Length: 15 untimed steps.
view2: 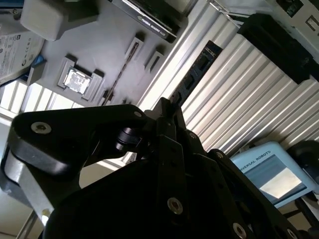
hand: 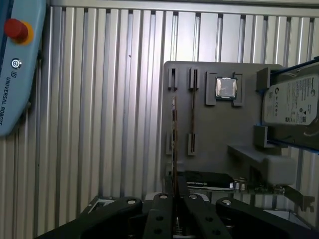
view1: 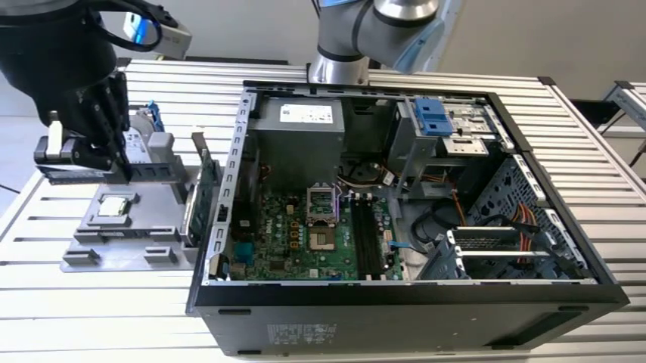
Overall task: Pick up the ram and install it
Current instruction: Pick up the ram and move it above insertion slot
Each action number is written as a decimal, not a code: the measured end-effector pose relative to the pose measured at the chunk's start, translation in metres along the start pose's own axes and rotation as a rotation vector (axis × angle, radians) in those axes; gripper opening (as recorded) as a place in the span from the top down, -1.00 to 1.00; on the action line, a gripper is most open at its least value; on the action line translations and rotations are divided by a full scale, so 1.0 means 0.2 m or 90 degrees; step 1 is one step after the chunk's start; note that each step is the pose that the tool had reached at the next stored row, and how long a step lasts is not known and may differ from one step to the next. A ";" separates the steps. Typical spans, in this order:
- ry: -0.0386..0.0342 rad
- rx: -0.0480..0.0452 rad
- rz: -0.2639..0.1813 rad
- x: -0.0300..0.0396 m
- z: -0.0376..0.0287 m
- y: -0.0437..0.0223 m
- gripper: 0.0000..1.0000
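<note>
- Black gripper (view1: 101,162) hangs over the grey holder (view1: 121,227), to the exterior view's left of the open computer case (view1: 404,302). Under its fingers the ram (view1: 66,177) shows as a dark, level strip. Its long axis follows the table's ribs (view1: 30,302). The end nearer the case sticks out to the right of the fingers.
- In the first wrist view the ram (hand: 174,149) is edge-on, a thin line along the holder's (hand: 219,144) slots and parallel to the ribs. The fingers (hand: 160,201) press on its two faces, and the picture's edge cuts off its near end.
- In the second wrist view the ram (view2: 199,64) slants away from the gripper (view2: 169,104) over the ribbed table (view2: 239,99), its chip face partly visible. The rest is hidden behind the gripper's body.
</note>
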<state>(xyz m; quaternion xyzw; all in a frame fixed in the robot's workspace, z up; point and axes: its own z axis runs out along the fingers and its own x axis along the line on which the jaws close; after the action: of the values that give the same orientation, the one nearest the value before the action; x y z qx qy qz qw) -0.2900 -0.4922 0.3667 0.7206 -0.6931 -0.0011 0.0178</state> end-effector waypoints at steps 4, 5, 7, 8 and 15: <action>0.0000 0.0000 0.000 0.001 -0.001 -0.043 1.00; 0.0000 0.0000 0.000 0.002 -0.001 -0.053 1.00; 0.0001 0.0000 0.000 0.003 -0.002 -0.075 1.00; 0.0001 0.0000 0.000 0.003 -0.002 -0.085 1.00; 0.0001 0.0000 0.000 0.006 -0.004 -0.158 1.00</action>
<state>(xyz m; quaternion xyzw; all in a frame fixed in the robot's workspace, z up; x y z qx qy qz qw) -0.2585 -0.4921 0.3667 0.7207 -0.6930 -0.0011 0.0179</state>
